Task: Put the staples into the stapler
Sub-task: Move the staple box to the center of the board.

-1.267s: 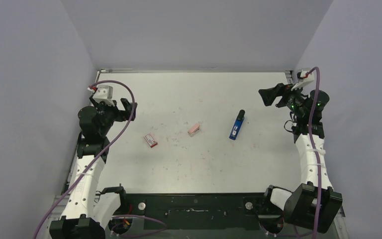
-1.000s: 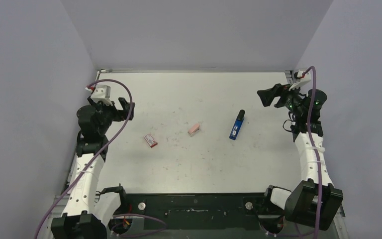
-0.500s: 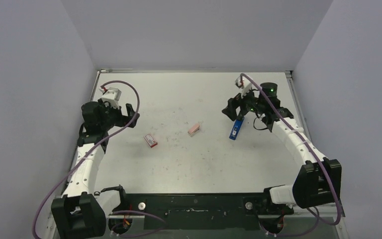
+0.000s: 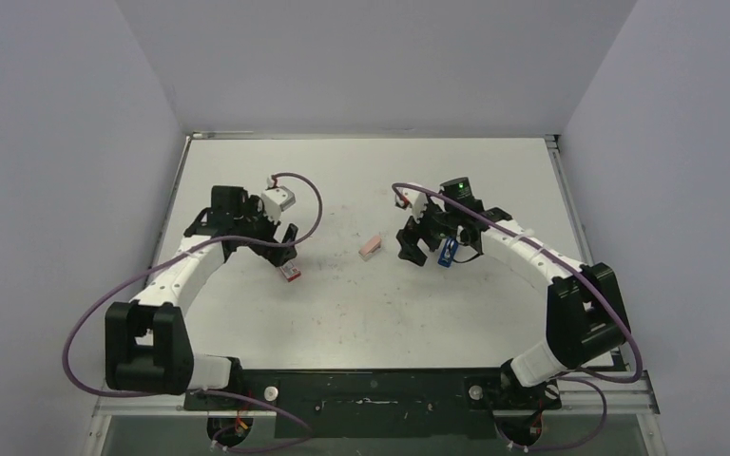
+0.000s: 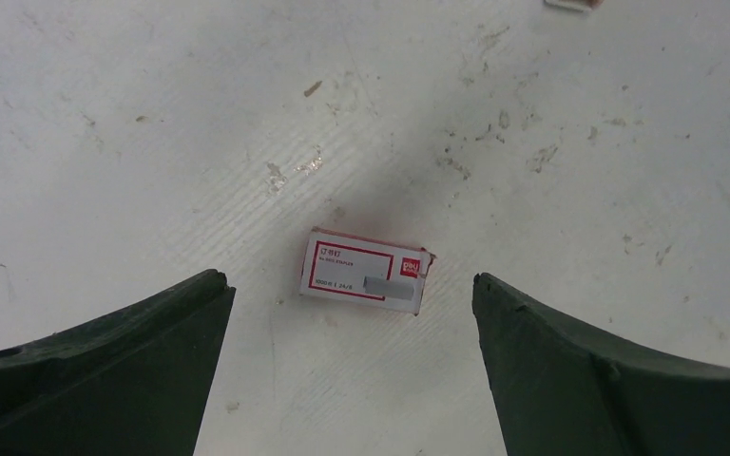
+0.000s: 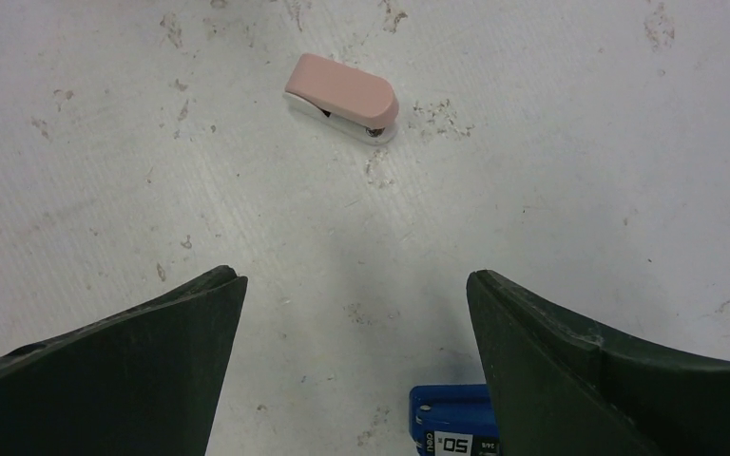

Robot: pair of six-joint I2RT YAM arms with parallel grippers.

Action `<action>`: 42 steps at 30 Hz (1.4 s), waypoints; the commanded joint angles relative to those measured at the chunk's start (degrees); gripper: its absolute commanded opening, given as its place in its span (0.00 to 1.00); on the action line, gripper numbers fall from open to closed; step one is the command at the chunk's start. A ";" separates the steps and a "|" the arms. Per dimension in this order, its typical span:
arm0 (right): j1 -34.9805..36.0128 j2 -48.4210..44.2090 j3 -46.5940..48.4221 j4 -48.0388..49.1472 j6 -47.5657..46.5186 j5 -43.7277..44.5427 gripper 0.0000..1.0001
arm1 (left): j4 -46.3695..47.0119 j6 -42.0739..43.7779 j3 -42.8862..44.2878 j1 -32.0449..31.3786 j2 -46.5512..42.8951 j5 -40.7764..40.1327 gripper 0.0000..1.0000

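The staples' red-and-white box lies flat on the table; no loose strips show. My left gripper hovers just above it, open and empty. In the left wrist view the box sits between and slightly beyond my spread left gripper. The blue stapler lies right of centre, mostly covered by my right gripper, which is open and empty. In the right wrist view only the stapler's blue end shows, beside the right finger of my open right gripper.
A small pink stapler lies between the box and the blue stapler; it also shows in the right wrist view, ahead of the fingers. The white table is scuffed and speckled. Pale grey walls stand on the left, back and right.
Both arms have swung in from the table's sides toward the middle. The left gripper now hangs over the staple box, the right over the blue stapler. Box and both staplers have not moved.
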 commanded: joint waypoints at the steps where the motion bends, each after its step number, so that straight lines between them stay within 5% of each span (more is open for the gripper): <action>1: 0.31 -0.02 -0.64 0.20 -1.67 0.38 0.90 | -14.03 20.29 4.73 -0.84 4.55 2.98 0.95; 15: 0.49 4.53 -0.01 -1.32 -1.99 -0.50 0.90 | -27.62 72.86 8.31 -2.18 10.85 -0.47 0.97; 21: 0.41 6.56 0.55 -2.23 -2.36 -0.68 0.90 | -31.74 81.70 14.40 -5.16 18.43 -2.97 0.96; 30: -0.49 7.00 0.39 -2.66 -2.44 -0.59 0.90 | -34.99 87.07 19.55 -8.89 26.41 -7.07 0.88; 36: -1.20 7.21 0.47 -2.69 -2.26 -1.10 0.90 | -34.65 87.15 18.21 -9.39 27.40 -8.94 0.74; 42: -1.31 6.58 0.33 -2.26 -0.78 -2.11 0.90 | -28.52 73.06 15.04 -10.90 25.82 -9.17 0.53</action>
